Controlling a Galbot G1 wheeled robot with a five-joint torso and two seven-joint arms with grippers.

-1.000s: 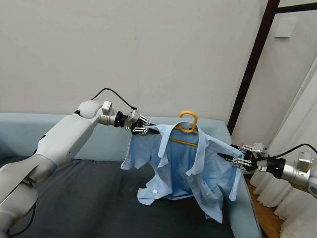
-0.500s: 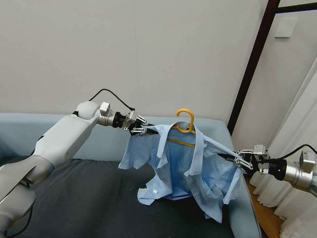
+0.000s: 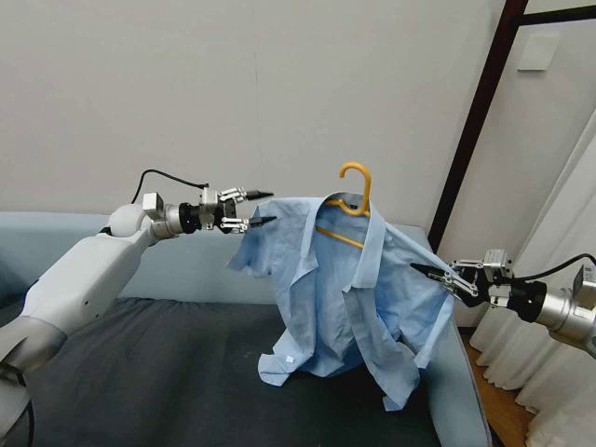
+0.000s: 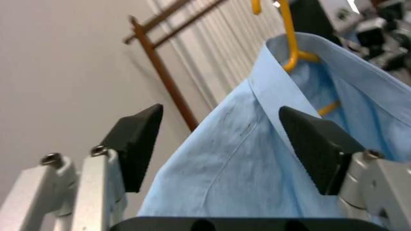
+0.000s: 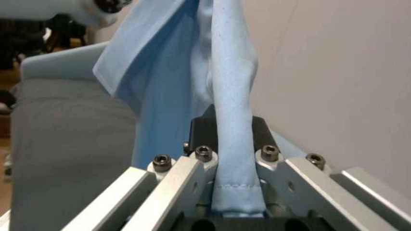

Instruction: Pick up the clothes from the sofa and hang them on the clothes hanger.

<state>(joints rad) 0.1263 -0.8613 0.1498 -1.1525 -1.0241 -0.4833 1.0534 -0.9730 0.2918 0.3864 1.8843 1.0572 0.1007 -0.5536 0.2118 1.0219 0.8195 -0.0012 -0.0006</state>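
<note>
Item: shirt (image 3: 335, 298), light blue, count one. It is hanging open-fronted in the air above the sofa (image 3: 102, 372), with its collar sitting around the hanger (image 3: 356, 184). Its lower hem is reaching down to the dark seat; whether it is resting there cannot be told.

Item: hanger, yellow, count one. It is sitting inside the shirt's collar and shoulders, with its hook standing clear above the collar and one bar showing through the open front.

Item: sofa, count one. It has pale blue arms and back and a dark grey seat, and it is standing against a plain wall (image 3: 233, 84).

Item: grippers, count two.
- Left gripper (image 3: 270, 208) is reaching in level with the shirt's shoulder, just beside the cloth. Its fingers are spread wide and gripping nothing. In the left wrist view the left gripper (image 4: 222, 110) is framing the shoulder of the shirt (image 4: 257, 159) and the hanger (image 4: 292, 43) beyond its two black pads (image 4: 138, 144).
- Right gripper (image 3: 426, 272) is clamping the far side of the shirt at the sleeve edge and holding it out sideways. In the right wrist view the right gripper (image 5: 231, 130) is pinching a narrow fold of the shirt (image 5: 167, 72), with the sofa (image 5: 64, 125) lying below.
</note>
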